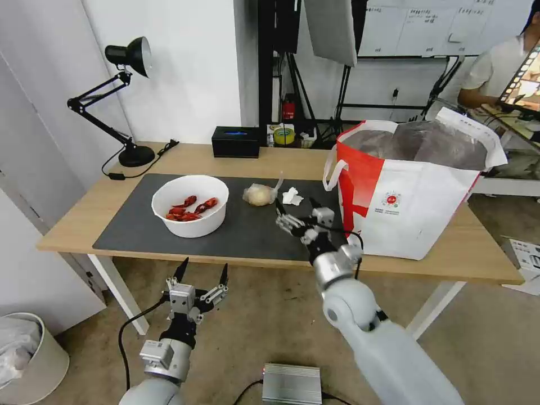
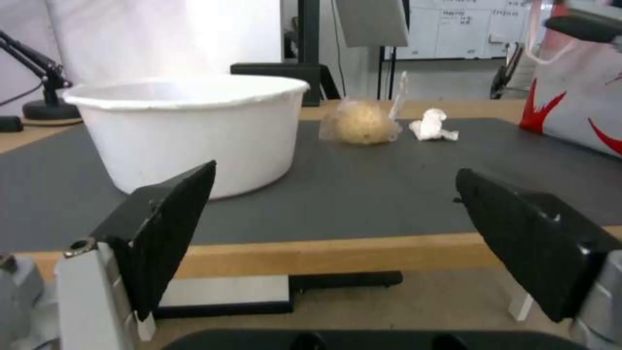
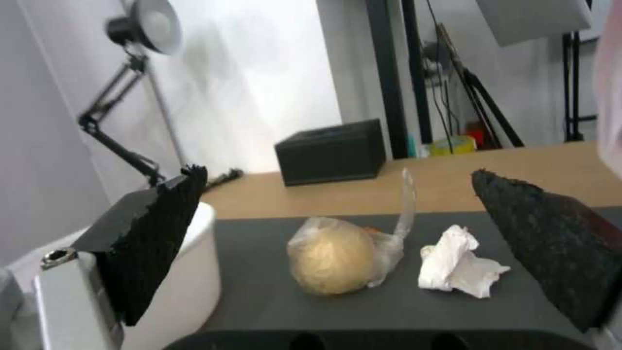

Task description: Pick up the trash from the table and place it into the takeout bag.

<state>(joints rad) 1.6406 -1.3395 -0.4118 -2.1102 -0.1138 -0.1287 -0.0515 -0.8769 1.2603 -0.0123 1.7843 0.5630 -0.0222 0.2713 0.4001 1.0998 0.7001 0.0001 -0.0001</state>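
Right now the right gripper [image 1: 296, 212] hangs over the dark grey mat [image 1: 129, 222], its jaws spread apart and empty. Just beyond its fingertips lie the crumpled white tissue [image 3: 461, 263] and, beside that, the clear bag around a beige lump [image 3: 337, 255], both resting on the mat and touched by nothing. Close at the gripper's right stands the takeout bag [image 1: 413, 208], upright, mouth open, foil lining showing. Off to its left sits the white bowl of red shells [image 1: 190, 205]. The left gripper [image 1: 203, 274] waits low, in front of the table [image 1: 73, 225] edge and below it, jaws wide and empty, with the bowl straight ahead of it on the mat.
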